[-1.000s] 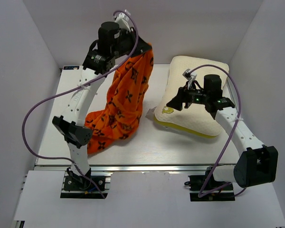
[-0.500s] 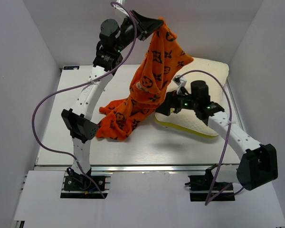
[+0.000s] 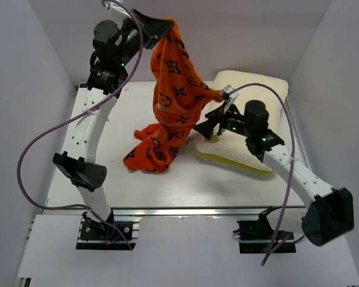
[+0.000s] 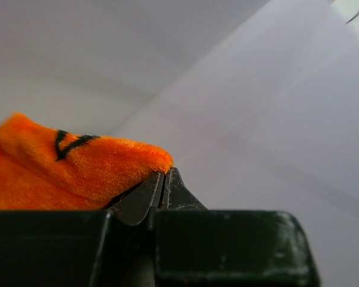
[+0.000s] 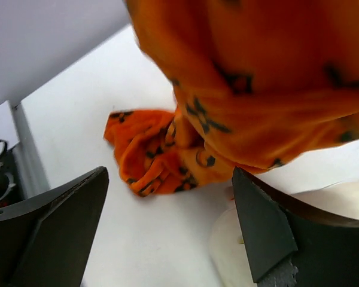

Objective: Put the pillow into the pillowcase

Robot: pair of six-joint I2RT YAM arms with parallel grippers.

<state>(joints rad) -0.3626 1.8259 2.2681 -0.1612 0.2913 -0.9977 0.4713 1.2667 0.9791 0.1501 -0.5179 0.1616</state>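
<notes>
1. One cream pillow [image 3: 251, 76] lies on the right side of the counter [image 3: 167, 185].
2. One orange pillowcase [image 3: 173, 95] hangs beside it, its lower end bunched on the counter.
3. Two grippers: the left gripper [image 4: 163, 179] pinches the pillowcase's top corner, and the right gripper [image 5: 167, 173] gapes wide near the hanging cloth.

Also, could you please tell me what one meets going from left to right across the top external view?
Left arm → orange patterned pillowcase → cream pillow → right arm's black elbow.
</notes>
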